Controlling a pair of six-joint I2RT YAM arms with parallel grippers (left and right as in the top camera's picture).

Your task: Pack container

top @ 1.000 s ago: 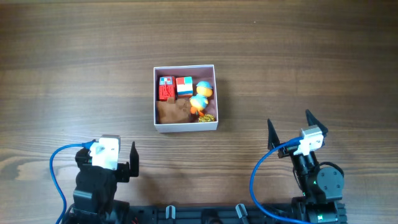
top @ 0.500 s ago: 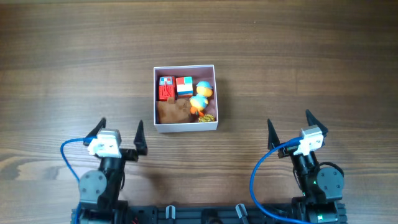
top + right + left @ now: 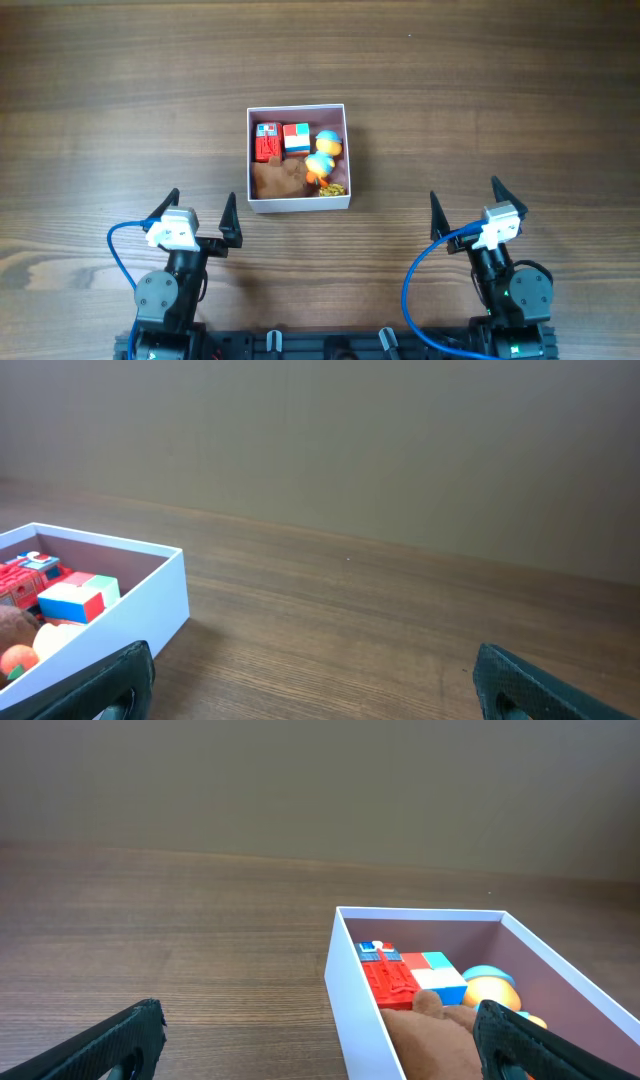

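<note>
The container (image 3: pixel 298 204), a square white-walled box with a dusty-pink floor, sits at the table's middle. It holds a red toy (image 3: pixel 267 142), a red-white-blue block (image 3: pixel 296 138), an orange-and-blue toy and a brown plush (image 3: pixel 278 180). It also shows in the left wrist view (image 3: pixel 355 1005) and the right wrist view (image 3: pixel 140 605). My left gripper (image 3: pixel 198 208) is open and empty, near the front edge, short of the container's front left corner. My right gripper (image 3: pixel 465 198) is open and empty at the front right.
A small yellow-green item (image 3: pixel 335 188) lies in the container's front right corner. Bare wooden table (image 3: pixel 480 90) surrounds the box on all sides. Blue cables loop beside both arm bases.
My left arm has swung its open gripper forward toward the container, then shifted slightly right. The right arm and the box contents have not moved.
</note>
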